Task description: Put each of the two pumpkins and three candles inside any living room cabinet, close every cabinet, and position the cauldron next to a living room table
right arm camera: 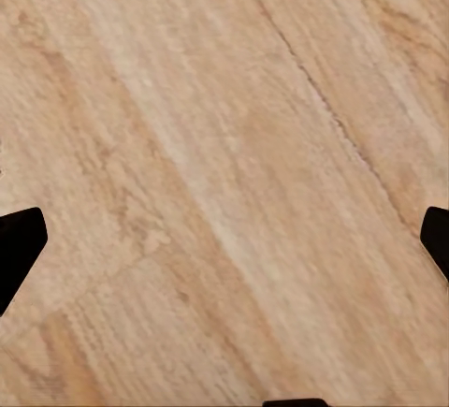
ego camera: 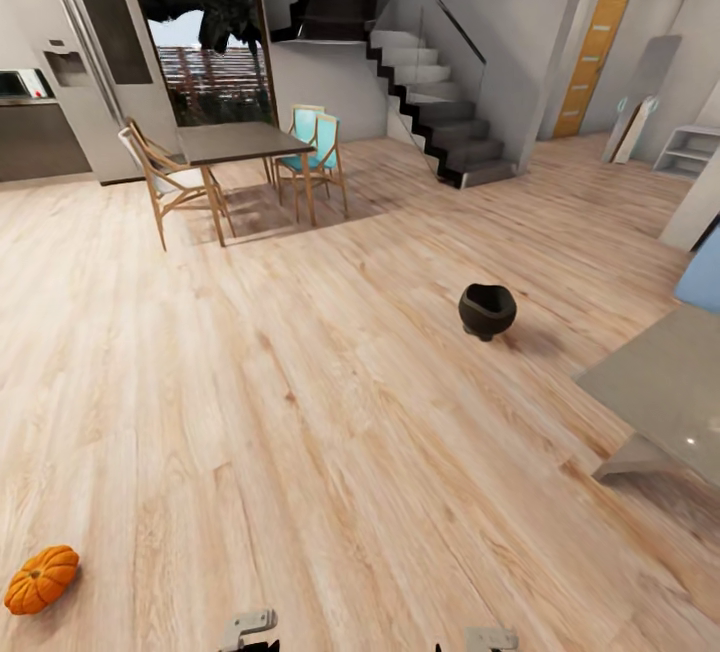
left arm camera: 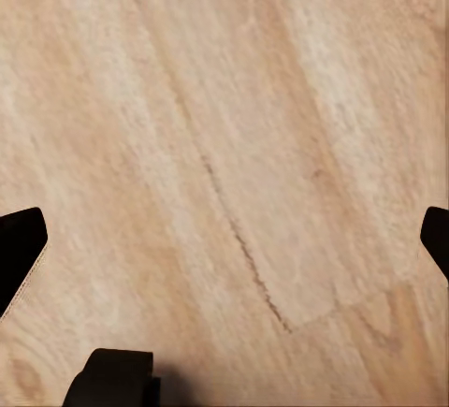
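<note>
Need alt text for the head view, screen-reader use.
An orange pumpkin lies on the wood floor at near left, and a black cauldron stands mid-room near a low grey table. Behind are a dining table with chairs and a staircase.

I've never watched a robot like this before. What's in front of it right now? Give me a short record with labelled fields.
room: open living area, light wood floor
pumpkin: one pumpkin on the floor, near left
cauldron: black cauldron upright on the floor, apart from the grey low table at right
dining table: grey dining table with chairs, far left
stairs: dark staircase at the back
left gripper: open, empty, over bare floor
right gripper: open, empty, over bare floor
</note>
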You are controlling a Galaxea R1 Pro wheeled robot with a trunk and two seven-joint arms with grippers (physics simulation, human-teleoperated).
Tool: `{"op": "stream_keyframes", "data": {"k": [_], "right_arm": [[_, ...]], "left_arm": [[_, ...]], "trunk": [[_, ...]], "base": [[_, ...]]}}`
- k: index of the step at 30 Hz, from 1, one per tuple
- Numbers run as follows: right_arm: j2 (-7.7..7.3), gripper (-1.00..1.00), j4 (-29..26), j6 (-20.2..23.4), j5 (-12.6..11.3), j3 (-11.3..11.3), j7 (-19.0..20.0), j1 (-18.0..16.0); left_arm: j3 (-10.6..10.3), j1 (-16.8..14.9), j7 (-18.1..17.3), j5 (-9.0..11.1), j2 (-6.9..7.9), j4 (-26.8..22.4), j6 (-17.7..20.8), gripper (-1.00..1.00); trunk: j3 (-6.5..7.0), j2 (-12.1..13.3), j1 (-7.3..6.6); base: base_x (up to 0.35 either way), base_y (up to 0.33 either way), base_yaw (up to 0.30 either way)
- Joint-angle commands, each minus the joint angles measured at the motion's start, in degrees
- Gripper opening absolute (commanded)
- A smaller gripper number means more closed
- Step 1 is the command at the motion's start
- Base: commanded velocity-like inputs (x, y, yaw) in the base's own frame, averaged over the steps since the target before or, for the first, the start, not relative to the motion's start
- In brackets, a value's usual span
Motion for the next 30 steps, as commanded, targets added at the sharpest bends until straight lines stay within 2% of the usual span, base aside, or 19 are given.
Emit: {"op": "stream_keyframes", "data": {"k": [1, 7, 17, 30], "right_arm": [[0.01, 1.0, -0.02, -0.02, 0.02, 0.0, 0.0, 0.01], [0.0, 1.0, -0.06, -0.06, 0.04, 0.0, 0.0, 0.02], [-0.01, 1.0, -0.07, -0.06, 0.08, 0.0, 0.0, 0.02], [0.03, 1.0, -0.07, -0.06, 0.12, 0.0, 0.0, 0.02]], "left_arm": [[0.0, 0.0, 0.0, 0.0, 0.0, 0.0, -0.01, 1.0], [0.0, 0.0, 0.0, 0.0, 0.0, 0.0, -0.02, 1.0], [0.0, 0.0, 0.0, 0.0, 0.0, 0.0, -0.01, 1.0], [0.0, 0.0, 0.0, 0.0, 0.0, 0.0, 0.02, 1.0]], "trunk": [[0.0, 0.0, 0.0], [0.06, 0.0, 0.0], [0.63, 0.0, 0.0], [0.86, 0.0, 0.0]], "base": [[0.322, 0.0, 0.0], [0.322, 0.0, -0.034], [0.322, 0.0, -0.162], [0.322, 0.0, -0.013]]}}
